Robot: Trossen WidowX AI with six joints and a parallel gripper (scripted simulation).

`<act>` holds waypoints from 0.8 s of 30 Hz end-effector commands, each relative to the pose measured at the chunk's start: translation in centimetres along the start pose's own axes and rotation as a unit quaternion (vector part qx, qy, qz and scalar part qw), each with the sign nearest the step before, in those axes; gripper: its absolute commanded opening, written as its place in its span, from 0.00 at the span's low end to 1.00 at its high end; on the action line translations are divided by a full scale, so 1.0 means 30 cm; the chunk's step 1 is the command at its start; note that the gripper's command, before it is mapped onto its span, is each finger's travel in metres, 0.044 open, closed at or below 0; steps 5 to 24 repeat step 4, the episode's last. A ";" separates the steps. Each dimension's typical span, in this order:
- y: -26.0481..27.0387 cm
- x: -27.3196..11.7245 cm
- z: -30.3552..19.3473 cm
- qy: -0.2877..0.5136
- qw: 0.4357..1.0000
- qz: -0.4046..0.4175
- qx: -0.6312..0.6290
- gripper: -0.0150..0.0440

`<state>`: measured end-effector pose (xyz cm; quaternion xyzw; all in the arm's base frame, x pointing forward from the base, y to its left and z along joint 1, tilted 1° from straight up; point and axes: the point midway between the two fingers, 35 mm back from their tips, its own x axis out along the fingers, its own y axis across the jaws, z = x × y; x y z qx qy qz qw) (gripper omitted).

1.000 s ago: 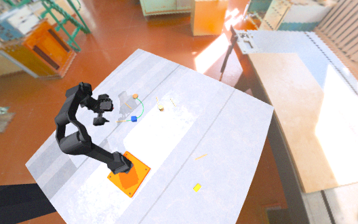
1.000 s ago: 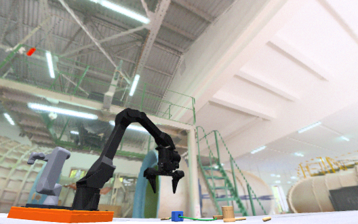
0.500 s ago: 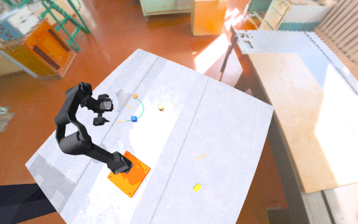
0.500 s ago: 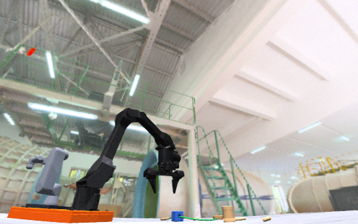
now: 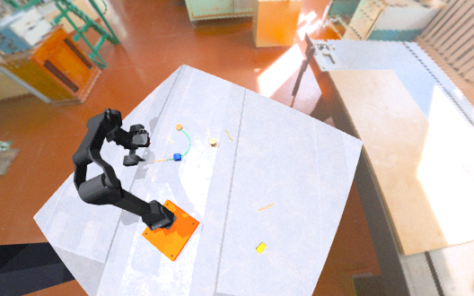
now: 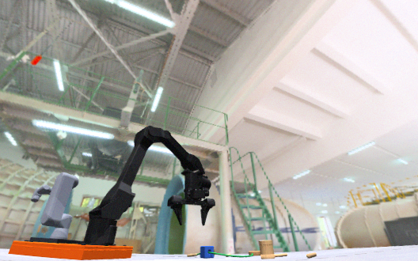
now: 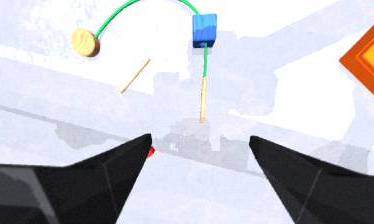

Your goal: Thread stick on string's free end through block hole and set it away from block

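Reddish-brown flooring [image 5: 153, 54] surrounds the pale grey tabletop [image 5: 288, 157] [image 6: 357, 255] [image 7: 188, 195]. The black arm's jaws [image 5: 145, 152] [image 6: 192, 225] are spread wide above it, released, with nothing between them.

In the wrist view, the thin, light wooden stick on the string [image 5: 160, 161] [image 6: 191, 255] [image 7: 203, 100] lies at six o'clock from the blue block with a hole [image 5: 177, 157] [image 6: 207, 251] [image 7: 204, 29]. The thin green string [image 5: 189, 143] [image 7: 205, 60] shows on both sides of the block, running from the stick's end round to the round wooden button [image 5: 179, 127] [image 7: 85, 43] at nine o'clock. A loose wooden stick [image 5: 170, 140] [image 7: 134, 75] lies at eight o'clock.

From the block in the top view, a short wooden cylinder [image 5: 213, 142] [image 6: 267, 249] is at two o'clock, another loose stick [image 5: 266, 207] at four, and an orange base plate [image 5: 185, 229] at six. A red object [image 7: 150, 151] is mostly hidden behind a finger.
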<state>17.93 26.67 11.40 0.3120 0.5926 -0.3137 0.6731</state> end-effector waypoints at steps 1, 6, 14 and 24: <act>0.000 0.000 0.000 0.000 1.000 0.000 0.000 1.00; 0.000 0.000 0.000 0.000 1.000 0.000 0.000 1.00; 0.000 0.000 0.000 0.000 1.000 0.000 0.000 1.00; 0.000 0.000 0.000 0.000 1.000 0.000 0.000 1.00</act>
